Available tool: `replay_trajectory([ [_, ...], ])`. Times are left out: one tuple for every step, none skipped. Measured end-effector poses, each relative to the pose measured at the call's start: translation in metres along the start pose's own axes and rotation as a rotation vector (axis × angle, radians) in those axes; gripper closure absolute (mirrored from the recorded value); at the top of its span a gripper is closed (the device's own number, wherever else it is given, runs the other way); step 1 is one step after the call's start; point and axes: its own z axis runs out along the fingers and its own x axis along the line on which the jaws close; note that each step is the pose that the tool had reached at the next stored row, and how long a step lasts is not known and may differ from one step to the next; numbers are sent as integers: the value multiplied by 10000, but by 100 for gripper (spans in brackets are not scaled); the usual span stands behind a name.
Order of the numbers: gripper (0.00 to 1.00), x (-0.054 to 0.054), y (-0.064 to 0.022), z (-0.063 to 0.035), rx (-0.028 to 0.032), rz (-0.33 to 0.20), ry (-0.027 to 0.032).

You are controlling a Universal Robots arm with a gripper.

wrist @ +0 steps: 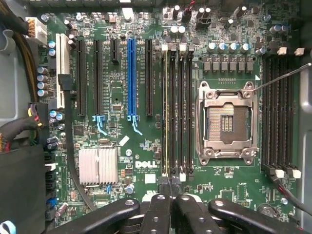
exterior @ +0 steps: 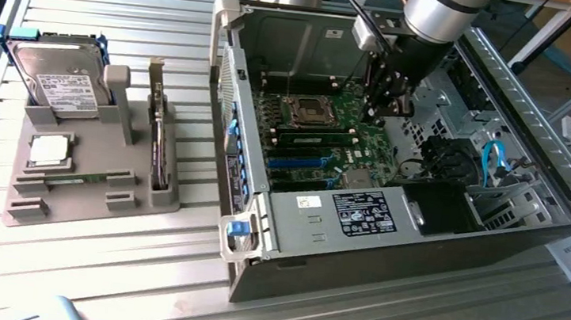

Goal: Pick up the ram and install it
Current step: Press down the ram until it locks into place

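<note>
Desk (exterior: pixel 93 267): slatted metal, carrying an open computer case (exterior: pixel 381 269) laid on its side. Motherboard (wrist: pixel 234 183): green, face up inside the case. Ram (wrist: pixel 165 112): stands on edge in the memory slot nearest the blue expansion slot (wrist: pixel 130 78), with further memory slots between it and the processor socket (wrist: pixel 226 122). Its long axis runs along the slot, parallel to the blue one, thin edge upward. Pincer (wrist: pixel 170 185): fingers closed together, nothing seen between them, tips just at one end of the ram; whether they touch it cannot be told. Arm (exterior: pixel 445 9): reaches down into the case at its far side.
</note>
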Motion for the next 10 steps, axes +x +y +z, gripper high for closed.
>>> replay_trajectory([
  [90, 0, 0, 14, 0, 0, 0],
  [90, 0, 0, 30, 0, 0, 1],
  [90, 0, 1, 59, 0, 1, 1],
  [90, 1, 1, 93, 0, 2, 1],
  [90, 1, 2, 124, 0, 5, 0],
  [90, 1, 3, 142, 0, 12, 0],
  [90, 1, 3, 157, 0, 17, 0],
  [90, 1, 2, 184, 0, 23, 0],
  [90, 2, 2, 207, 0, 27, 1],
  [90, 1, 2, 227, 0, 30, 1],
])
